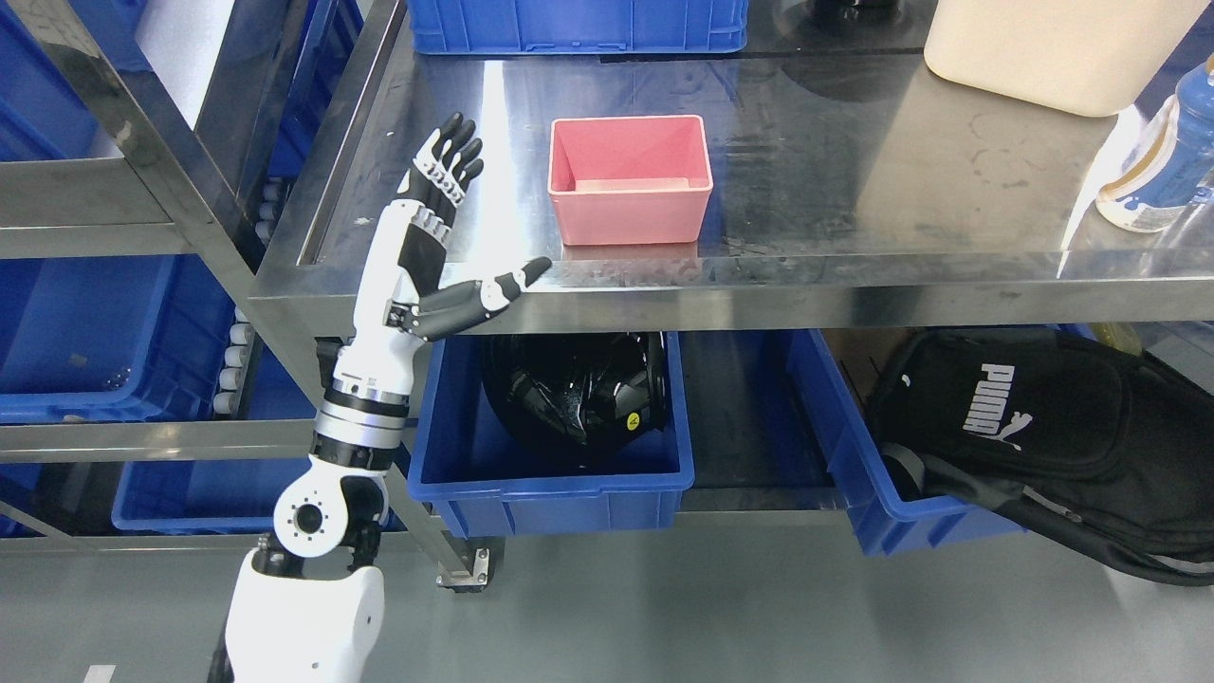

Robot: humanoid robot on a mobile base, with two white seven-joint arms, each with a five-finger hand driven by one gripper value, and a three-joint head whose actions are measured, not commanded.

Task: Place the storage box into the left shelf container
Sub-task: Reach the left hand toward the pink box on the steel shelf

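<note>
- One pink storage box [631, 180]: rectangular, open-topped, empty, upright on the steel surface [854, 190].
- One left robot hand [446, 223], fingers spread, holding nothing, just left of it.
- Two blue bins [550, 484] below.

We have one view, from the head, looking down and forward at the steel shelf [854, 190] filling the upper frame, fairly near; grey floor [664, 617] runs along the bottom, the left arm [360, 417] entering lower left.
</note>
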